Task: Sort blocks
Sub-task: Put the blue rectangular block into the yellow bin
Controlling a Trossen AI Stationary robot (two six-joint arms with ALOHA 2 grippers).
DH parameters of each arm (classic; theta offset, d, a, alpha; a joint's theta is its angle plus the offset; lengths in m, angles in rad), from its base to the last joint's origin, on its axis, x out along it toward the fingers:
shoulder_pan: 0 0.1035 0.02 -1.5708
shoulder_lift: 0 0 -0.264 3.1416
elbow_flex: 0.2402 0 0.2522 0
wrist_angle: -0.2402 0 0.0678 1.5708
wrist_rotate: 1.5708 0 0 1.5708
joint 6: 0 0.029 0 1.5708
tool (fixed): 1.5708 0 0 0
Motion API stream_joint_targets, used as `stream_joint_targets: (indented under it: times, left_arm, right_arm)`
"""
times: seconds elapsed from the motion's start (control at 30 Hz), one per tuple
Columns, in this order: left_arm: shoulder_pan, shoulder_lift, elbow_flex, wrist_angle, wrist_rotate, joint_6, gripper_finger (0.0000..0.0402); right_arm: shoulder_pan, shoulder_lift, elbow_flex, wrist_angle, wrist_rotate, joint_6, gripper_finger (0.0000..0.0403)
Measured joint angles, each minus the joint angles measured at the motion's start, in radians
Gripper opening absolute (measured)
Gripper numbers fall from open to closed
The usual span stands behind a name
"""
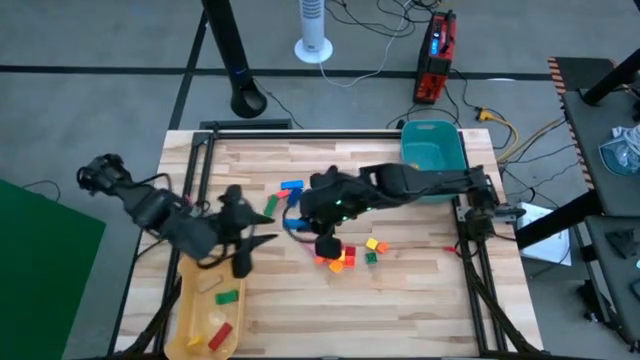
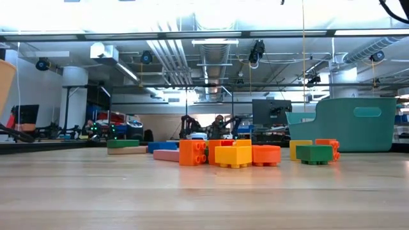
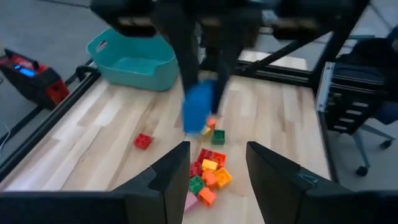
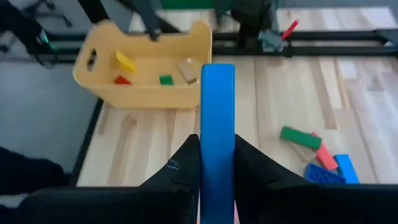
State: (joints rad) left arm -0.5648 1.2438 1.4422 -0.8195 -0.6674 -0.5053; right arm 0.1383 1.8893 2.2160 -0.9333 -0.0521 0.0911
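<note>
Above the middle of the wooden table [image 1: 420,300], the right gripper [image 4: 217,163] pinches a long blue bar block [image 4: 217,124] between its fingers, the block reaching out sideways and held only near one end, so most of its length sticks out past the fingertips. The chief risk, as I judge it, is that this narrow grip near one end lets the bar pivot or slide out during a swing toward a container, dropping it back among the loose blocks. Just beneath the gripper sits a tight cluster of orange, yellow, red and green blocks [image 1: 345,255]; a fall there could scatter them, and a low sweep of the wrist could knock them too. A second group, green, pink and blue bars [image 4: 317,155], lies near the table's centre and could be clipped the same way. The left gripper [image 3: 217,174] hangs near the yellow tray [image 1: 190,300] with its fingers spread and nothing between them; it faces the right arm, so a carry toward that tray, which already holds a few blocks, might bring the two arms into each other's path. The teal bin [image 1: 432,155] stands at the far right corner, well apart from the held block, and choosing the wrong container would spoil the sort.
</note>
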Motion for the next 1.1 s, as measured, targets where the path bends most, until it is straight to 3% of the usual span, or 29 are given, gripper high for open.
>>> stream_joint_targets:
  times: [0.27, 0.7, 1.1]
  left_arm:
    - [0.075, 0.033, 0.0, 0.127, 0.065, 0.07, 0.0144]
    - [0.139, 0.059, 0.0, 0.158, 0.183, 0.089, 0.0144]
    - [0.144, 0.059, 0.0, 0.158, 0.187, 0.109, 0.0138]
  right_arm:
    - [0.012, -0.017, -0.002, -0.003, 0.0, -0.05, 0.0054]
    - [0.023, -0.01, -0.005, 0.005, -0.001, -0.085, 0.0054]
    - [0.023, -0.022, -0.003, 0.051, -0.001, -0.092, 0.0054]
